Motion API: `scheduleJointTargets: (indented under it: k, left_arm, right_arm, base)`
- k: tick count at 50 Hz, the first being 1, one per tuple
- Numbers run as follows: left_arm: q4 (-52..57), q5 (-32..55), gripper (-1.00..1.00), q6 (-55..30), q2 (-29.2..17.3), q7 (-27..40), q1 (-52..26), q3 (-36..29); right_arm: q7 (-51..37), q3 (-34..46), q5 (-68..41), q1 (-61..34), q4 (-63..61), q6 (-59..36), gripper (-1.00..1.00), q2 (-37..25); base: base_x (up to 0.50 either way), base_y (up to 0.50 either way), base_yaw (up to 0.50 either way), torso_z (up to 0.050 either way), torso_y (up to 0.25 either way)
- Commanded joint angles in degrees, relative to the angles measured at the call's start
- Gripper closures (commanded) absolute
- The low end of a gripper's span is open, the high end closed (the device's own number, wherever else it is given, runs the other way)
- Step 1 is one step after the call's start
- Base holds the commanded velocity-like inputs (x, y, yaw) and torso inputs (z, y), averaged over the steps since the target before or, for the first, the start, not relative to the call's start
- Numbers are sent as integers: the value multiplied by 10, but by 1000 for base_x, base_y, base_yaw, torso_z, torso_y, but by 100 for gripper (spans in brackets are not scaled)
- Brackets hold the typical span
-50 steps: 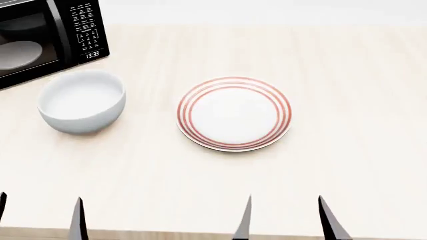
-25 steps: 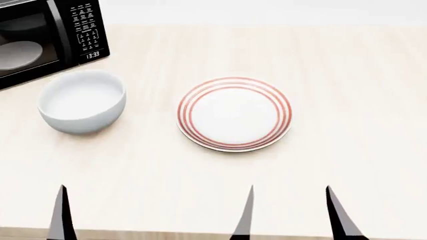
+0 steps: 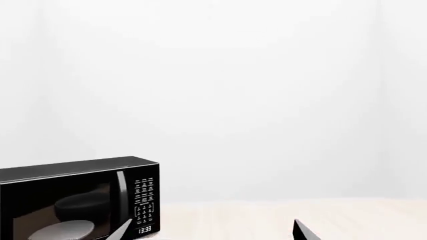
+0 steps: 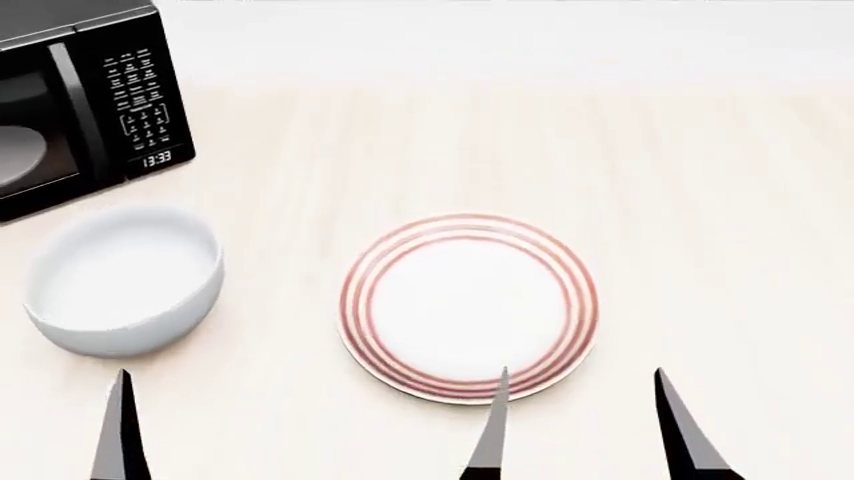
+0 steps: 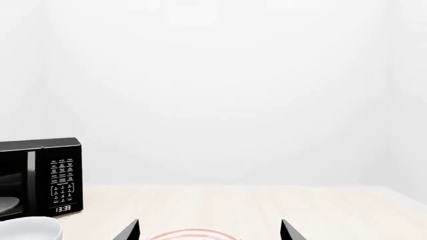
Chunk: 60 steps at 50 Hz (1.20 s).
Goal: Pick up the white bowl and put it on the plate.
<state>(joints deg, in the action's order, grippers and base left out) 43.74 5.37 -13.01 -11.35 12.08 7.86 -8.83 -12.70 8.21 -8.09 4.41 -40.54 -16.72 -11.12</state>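
Note:
The white bowl [image 4: 123,282] stands upright on the pale wooden table [image 4: 694,180], left of the plate [image 4: 467,307], which has red rings round its rim. In the right wrist view the bowl [image 5: 27,231] and a sliver of the plate [image 5: 193,234] also show. My right gripper [image 4: 581,378] is open, on the near side of the plate's right half, with nothing between its fingers. My left gripper [image 3: 211,223] is open and empty. Only one of its fingers [image 4: 120,425] shows in the head view, just in front of the bowl.
A black microwave [image 4: 80,100] with a clock reading 13:33 stands at the table's back left, behind the bowl. It also fills the corner of the left wrist view [image 3: 80,200]. A plain white wall [image 5: 213,90] rises behind the table.
The bowl, plate and microwave now sit lower and a little larger in the head view. One left finger has left the frame and the other shifted left; the right fingers rose slightly.

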Motion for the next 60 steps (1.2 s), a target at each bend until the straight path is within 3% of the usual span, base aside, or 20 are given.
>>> scheduleJointTargets:
  k: [1, 28, 41, 48, 50, 51, 52, 53, 54, 56, 60]
  left_arm:
    - [2, 3, -100, 0, -5, 5, 0, -3]
    - [0, 9, -100, 4, -19, 23, 0, -14]
    - [18, 18, -100, -18, -28, 36, -3, -15]
    - [162, 60, -100, -177, -50, 79, -28, 24]
    - [162, 116, -100, -177, -108, 150, -48, 20]
    - [135, 202, -100, -263, -194, 236, -134, 106]
    - [162, 156, -100, -348, -108, 150, -201, 192]
    - [162, 242, -100, -434, -66, 64, -229, 278]
    - [162, 328, -100, -520, -60, 61, -252, 364]
    - [147, 377, -100, -658, -51, 66, -275, 413]
    - [119, 389, -100, -678, -51, 71, -290, 426]
  right_arm:
    - [-6, 4, -6, -1, -2, -1, -100, -6]
    - [-28, 18, -9, -3, -1, 6, -100, -25]
    - [-40, 23, -8, -3, -8, 2, -100, -31]
    - [-44, 27, -10, -6, -19, -7, -100, -35]
    - [-45, 28, -11, -7, -23, -10, -100, -36]
    - [-44, 25, -19, -9, -26, -18, -100, -37]
    - [-43, 29, -18, -9, -22, -17, -100, -37]
    - [-43, 32, -18, -9, -19, -14, -100, -36]
    - [-42, 32, -21, -9, -17, -15, -100, -36]
    - [-43, 33, -23, -10, -18, -16, -100, -37]
    - [-44, 35, -23, -10, -16, -15, -100, -39]
  base:
    - [500, 0, 0, 0, 0]
    - [492, 0, 0, 0, 1]
    - [0, 0, 0, 0, 0]
    - [0, 0, 0, 0, 0]
    - [0, 0, 0, 0, 0]
    - [0, 0, 0, 0, 0]
    - [0, 0, 0, 0, 0]
    - [0, 0, 0, 0, 0]
    - [0, 0, 0, 0, 0]
    - [0, 0, 0, 0, 0]
    - [0, 0, 0, 0, 0]
